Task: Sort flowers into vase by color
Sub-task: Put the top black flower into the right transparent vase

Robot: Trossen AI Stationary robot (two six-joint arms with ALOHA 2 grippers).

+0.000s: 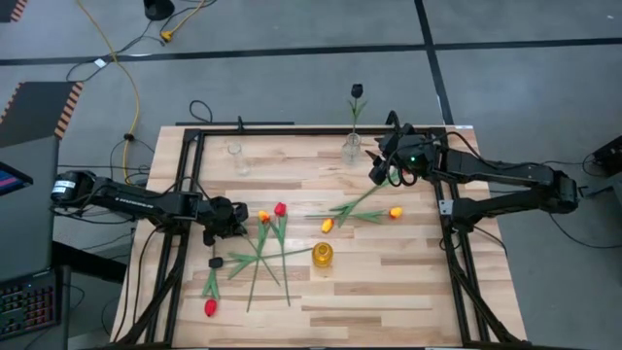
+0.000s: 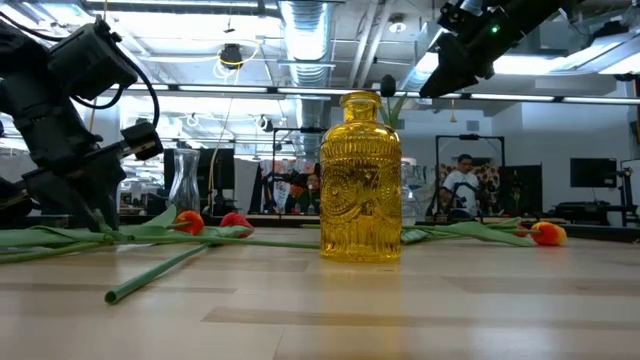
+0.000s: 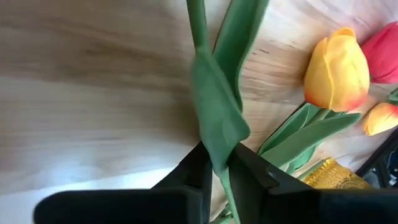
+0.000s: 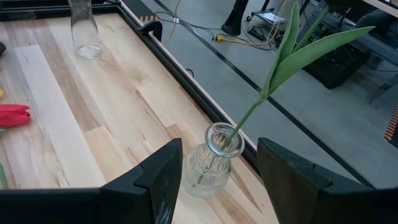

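Now the left gripper (image 3: 214,163) pinches a tulip stem (image 3: 211,118); the right gripper (image 4: 217,171) seemingly hangs wide open.

black tulip (image 1: 357,90): upright in the clear vase (image 1: 351,151), stem (image 4: 249,115) leaning out past the rim, just ahead of the right gripper (image 4: 217,180), whose jaws stand wide apart.
stem and leaf (image 3: 214,118): green, pinched between the left gripper (image 3: 214,171) fingers, down at the table.
yellow tulip (image 3: 336,71): lying flat just beyond the left jaws, beside a red head (image 3: 382,43).
red tulip (image 1: 210,307): lying among others, near the left jaws.
yellow vase (image 1: 322,256): upright, empty.
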